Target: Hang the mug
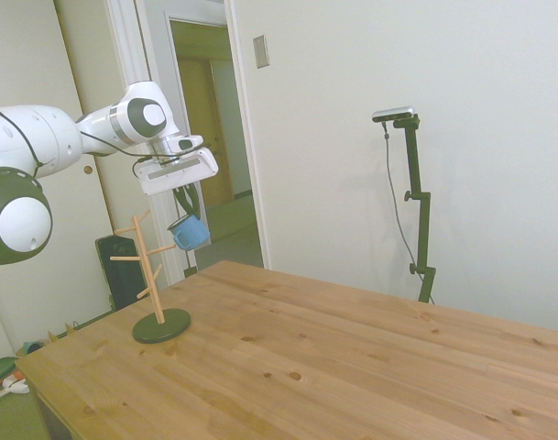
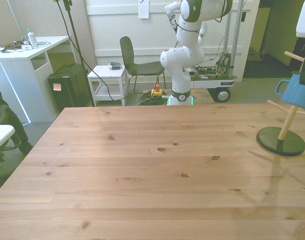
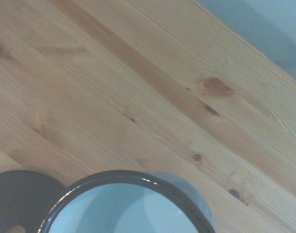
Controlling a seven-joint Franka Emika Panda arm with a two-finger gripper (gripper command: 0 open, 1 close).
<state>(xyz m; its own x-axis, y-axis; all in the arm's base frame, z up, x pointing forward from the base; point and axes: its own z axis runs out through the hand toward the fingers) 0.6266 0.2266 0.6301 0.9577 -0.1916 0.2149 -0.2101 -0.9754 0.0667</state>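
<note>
Wooden worktop (image 1: 352,357), big and mostly bare, well below the gripper. On it, down and off to one side of the gripper, the wooden mug tree (image 1: 148,266) on its dark round base (image 1: 161,325): upright post, short pegs slanting up and outward on both sides. In the front view the tree sits at the far right edge, only partly in frame.

White arm comes in high, wrist angled down. The gripper (image 1: 184,197) hangs under the wrist with the mug (image 1: 190,232) directly beneath it, off the worktop, in the air. Gripper is clamped on the mug, by the rim or upper wall as far as the side view shows; exact finger contact is too small to read.

Mug: light blue, tilted, not level. In the front view its loop handle (image 2: 281,87) points toward the front view's left, away from the tree post, which stands below and behind the mug body (image 2: 298,93) there. The wrist view shows the dark rim and white inside (image 3: 123,213) from above, with the tree's dark base (image 3: 19,196) just beside it in the picture.

Key relation: the pegs lie beside and slightly below the held mug, on the post side, near but apart; the nearest upper peg tip (image 1: 172,246) is just beside the mug body in the side view. Judgement: the handle opening is not yet lined up with any peg, so the coming move needs the handle turned toward a peg tip, then slid on along the peg's upward slant. Mug not yet hung.
</note>
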